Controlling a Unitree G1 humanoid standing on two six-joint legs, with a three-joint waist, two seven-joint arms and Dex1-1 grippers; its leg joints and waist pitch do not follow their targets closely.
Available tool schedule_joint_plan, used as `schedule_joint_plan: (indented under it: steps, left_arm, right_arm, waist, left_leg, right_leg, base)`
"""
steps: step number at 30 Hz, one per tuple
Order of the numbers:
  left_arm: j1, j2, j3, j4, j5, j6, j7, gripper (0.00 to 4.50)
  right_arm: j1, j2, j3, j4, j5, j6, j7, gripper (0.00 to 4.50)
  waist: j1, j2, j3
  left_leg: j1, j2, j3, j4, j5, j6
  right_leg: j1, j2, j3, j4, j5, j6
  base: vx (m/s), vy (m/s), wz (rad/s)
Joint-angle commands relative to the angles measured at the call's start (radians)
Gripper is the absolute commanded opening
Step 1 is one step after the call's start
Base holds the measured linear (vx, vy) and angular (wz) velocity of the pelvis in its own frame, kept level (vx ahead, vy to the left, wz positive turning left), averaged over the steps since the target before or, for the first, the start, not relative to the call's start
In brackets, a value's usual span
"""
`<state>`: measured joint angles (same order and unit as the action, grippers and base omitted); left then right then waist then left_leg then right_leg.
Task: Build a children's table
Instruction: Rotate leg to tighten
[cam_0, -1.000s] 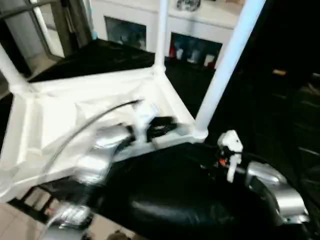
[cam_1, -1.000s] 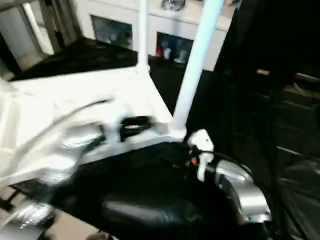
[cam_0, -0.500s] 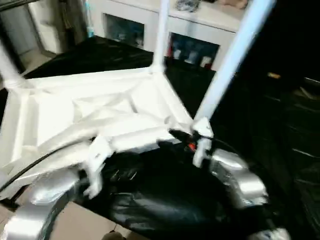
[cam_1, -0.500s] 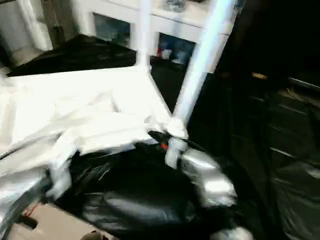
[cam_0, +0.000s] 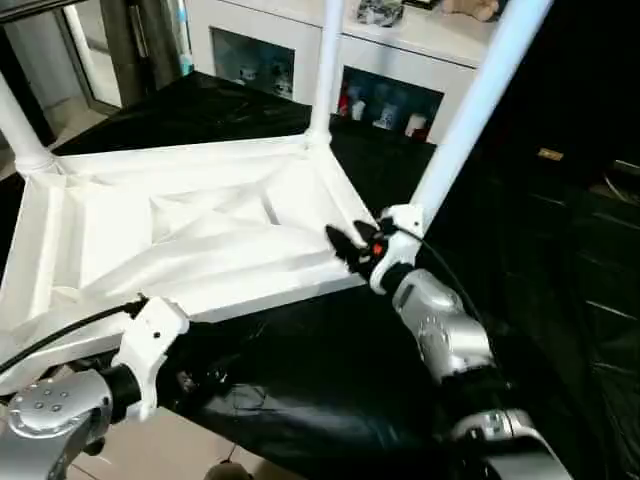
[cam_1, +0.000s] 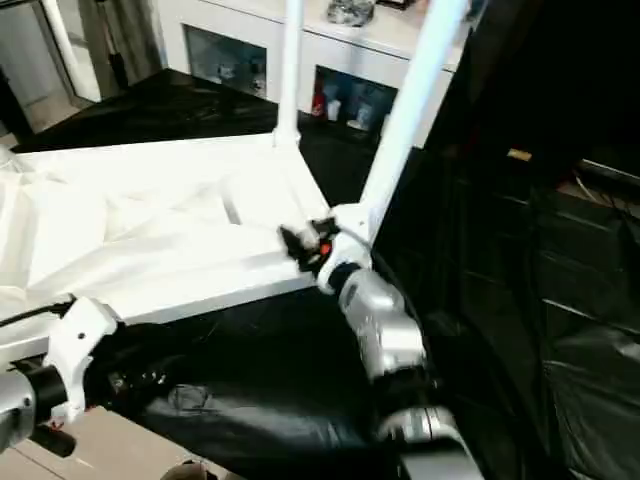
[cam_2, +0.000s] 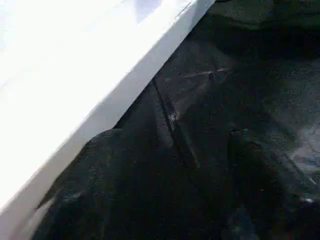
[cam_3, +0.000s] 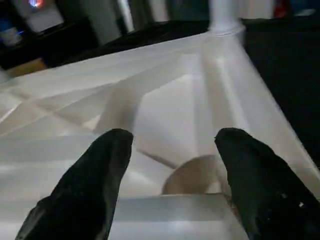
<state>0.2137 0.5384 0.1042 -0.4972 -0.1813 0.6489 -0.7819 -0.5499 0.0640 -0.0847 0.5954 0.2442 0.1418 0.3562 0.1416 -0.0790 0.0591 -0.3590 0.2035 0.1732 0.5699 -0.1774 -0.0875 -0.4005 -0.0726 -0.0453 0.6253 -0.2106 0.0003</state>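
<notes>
The children's table lies upside down on black cloth, its ribbed white underside facing up. Three white legs stand in its corner sockets: one at the far corner, one at the near right corner, one at the left. My right gripper hovers open just inside the near right corner, beside that leg's base. In the right wrist view its black fingers stand wide apart over the ribs, with nothing between them. My left gripper sits low at the table's near edge, on the left.
Black cloth covers the work surface and drapes over its front. A white cabinet with glass doors stands behind. Creased black sheeting fills the right side. Pale floor shows at the lower left.
My left arm has drawn back from above the table's underside to its near left edge. My right arm has moved forward to the near right corner. The camera has also shifted.
</notes>
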Motion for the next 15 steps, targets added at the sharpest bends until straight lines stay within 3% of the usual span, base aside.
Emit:
schedule_joint_plan:
  steps: [1,8,15]
  left_arm:
    - [0.0,0.002,0.008,-0.016,-0.002,-0.01,0.01,3.97]
    - [-0.006,0.028,-0.016,0.006,0.019,-0.035,0.032,4.47]
    - [-0.034,0.034,-0.035,0.035,0.045,-0.074,0.053,4.47]
  right_arm:
    - [-0.035,-0.033,-0.06,0.062,0.004,-0.047,-0.067,3.14]
    - [-0.109,-0.126,-0.143,0.212,-0.003,-0.117,-0.191,3.14]
    - [-0.169,-0.22,-0.192,0.329,-0.003,-0.17,-0.265,3.14]
  waist:
    - [-0.006,0.034,-0.049]
    - [0.002,0.037,-0.052]
    - [0.004,0.034,-0.054]
  left_leg:
    - [0.014,0.02,-0.004,-0.074,-0.232,-0.044]
    - [0.017,0.017,0.0,-0.067,-0.24,-0.05]
    - [0.014,0.015,-0.001,-0.062,-0.251,-0.049]
  right_leg:
    - [0.034,-0.048,0.041,-0.062,-0.067,-0.143]
    - [0.033,-0.044,0.04,-0.058,-0.05,-0.144]
    - [0.035,-0.045,0.038,-0.058,-0.076,-0.147]
  base:
    - [0.0,0.0,0.0]
    - [0.0,0.0,0.0]
    - [0.0,0.0,0.0]
